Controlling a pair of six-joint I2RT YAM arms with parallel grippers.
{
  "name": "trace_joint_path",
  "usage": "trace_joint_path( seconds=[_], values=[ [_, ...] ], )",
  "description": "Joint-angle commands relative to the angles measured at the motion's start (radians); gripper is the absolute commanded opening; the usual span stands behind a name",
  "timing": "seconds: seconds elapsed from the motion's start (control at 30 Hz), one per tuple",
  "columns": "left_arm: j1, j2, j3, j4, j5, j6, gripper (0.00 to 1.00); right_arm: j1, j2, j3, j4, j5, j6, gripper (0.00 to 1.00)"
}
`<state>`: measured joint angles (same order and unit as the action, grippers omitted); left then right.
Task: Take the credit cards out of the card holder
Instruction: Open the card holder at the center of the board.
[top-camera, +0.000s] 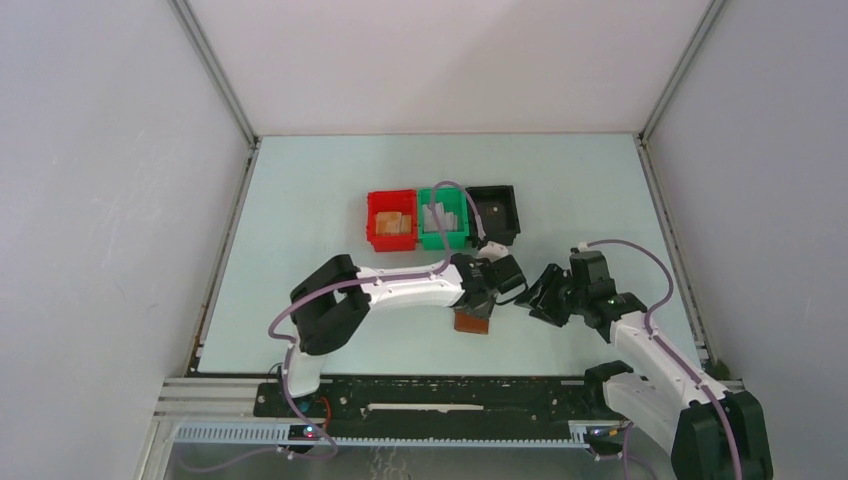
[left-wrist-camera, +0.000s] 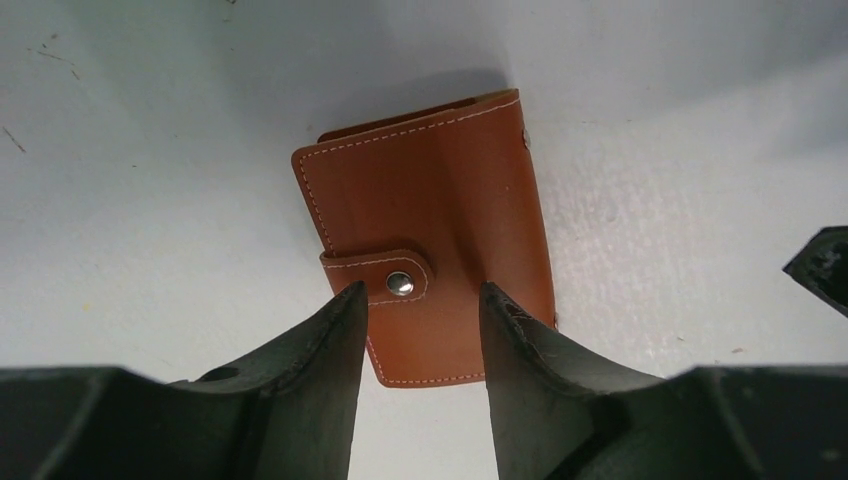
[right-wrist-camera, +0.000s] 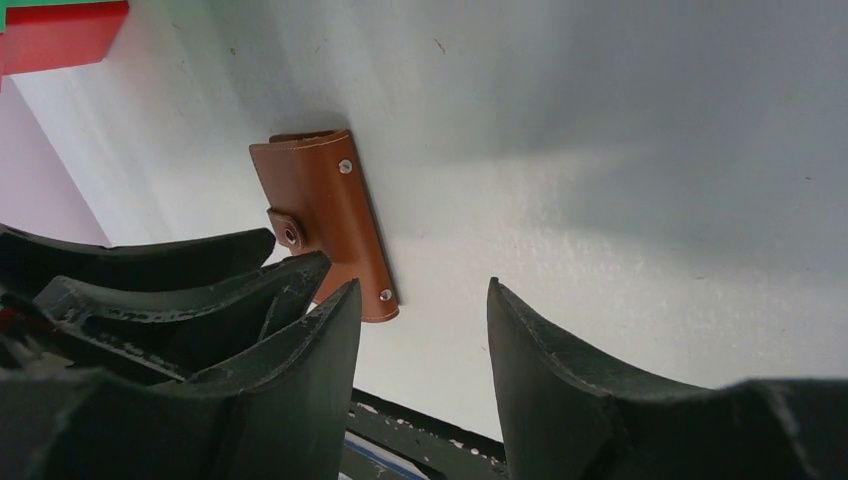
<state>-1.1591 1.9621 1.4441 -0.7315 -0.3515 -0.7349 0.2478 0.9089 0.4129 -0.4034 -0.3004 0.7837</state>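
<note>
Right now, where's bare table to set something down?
Free: the strip between the green bin and the back wall; the stretches left of the red bin and right of the black bin. Crowded: around the card holder, where the left arm and right arm meet.

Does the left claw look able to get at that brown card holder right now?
Probably yes. The left claw hangs open right above the card holder, which lies shut on the table with its snap tab fastened. Nothing sits between them, and the right claw is off to the side.

Bright, even light; soft shadows; sharp focus.
</note>
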Motion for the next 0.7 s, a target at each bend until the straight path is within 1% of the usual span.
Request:
trace_joint_path(
  seconds=[0.0, 0.1, 0.17, 0.2, 0.27, 0.3, 0.37, 0.53, 0.6, 0.67],
  values=[
    [-0.001, 0.028, 0.06, -0.029, -0.058, -0.028, 0.5, -0.007, 0.008, -0.005, 0.035, -0.014, -0.002, 0.58],
    [0.003, 0.04, 0.06, -0.041, -0.078, -0.039, 0.47, -0.006, 0.009, -0.015, 0.038, -0.013, -0.001, 0.58],
    [0.007, 0.043, 0.054, -0.042, -0.072, -0.045, 0.41, -0.007, 0.009, -0.026, 0.045, -0.017, 0.005, 0.58],
    [0.008, 0.043, 0.049, -0.042, -0.069, -0.048, 0.4, -0.008, 0.011, -0.033, 0.054, -0.027, 0.01, 0.58],
    [0.011, 0.041, 0.039, -0.037, -0.064, -0.05, 0.33, -0.009, 0.017, -0.049, 0.084, -0.057, 0.024, 0.61],
    [0.014, 0.038, 0.029, -0.03, -0.056, -0.046, 0.32, -0.009, 0.02, -0.059, 0.102, -0.071, 0.034, 0.62],
    [0.022, 0.032, 0.009, -0.006, -0.032, -0.044, 0.25, -0.007, 0.024, -0.075, 0.136, -0.087, 0.05, 0.63],
    [0.044, 0.004, -0.037, 0.031, -0.01, -0.037, 0.01, 0.005, 0.031, -0.099, 0.177, -0.121, 0.064, 0.63],
    [0.05, -0.024, -0.067, 0.071, 0.013, -0.016, 0.0, 0.012, 0.034, -0.106, 0.206, -0.158, 0.079, 0.64],
    [0.052, -0.059, -0.106, 0.125, 0.044, 0.009, 0.0, 0.031, 0.039, -0.11, 0.243, -0.178, 0.102, 0.68]
  ],
)
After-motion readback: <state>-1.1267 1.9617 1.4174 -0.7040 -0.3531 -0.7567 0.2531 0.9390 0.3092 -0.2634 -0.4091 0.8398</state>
